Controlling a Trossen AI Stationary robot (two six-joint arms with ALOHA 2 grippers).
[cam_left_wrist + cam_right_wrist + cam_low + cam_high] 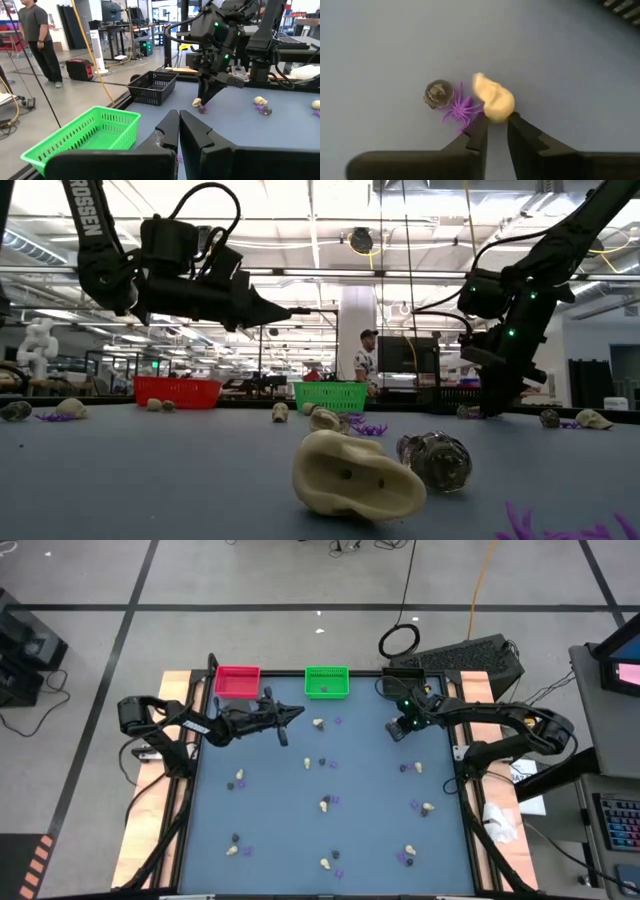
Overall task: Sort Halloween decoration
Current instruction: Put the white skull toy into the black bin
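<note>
Small cream-white lumps, dark lumps and purple spiders lie scattered on the blue-grey mat [370,830]. At the far right, my right gripper [397,732] points steeply down at one cluster: a cream-white lump [493,101], a purple spider [461,110] and a dark lump [438,93], all resting on the mat. Its fingers are closing on the cream lump. My left gripper [296,716] hovers level and shut above the mat's far left part, between the red bin [237,680] and the green bin [327,681], holding nothing. My right gripper [497,124] has the cream-white lump's near end [498,117] between its two fingertips, only at their free ends. The fingers slant down from the table's right side. The lump still lies on the mat. The left fingertip [479,126] also rests on the spider's legs.
A black bin [152,86] stands at the mat's far edge, just behind my right gripper. More trinkets lie in threes across the middle and near part of the mat, one cream lump [350,475] close to the low camera. People stand in the room beyond the table.
</note>
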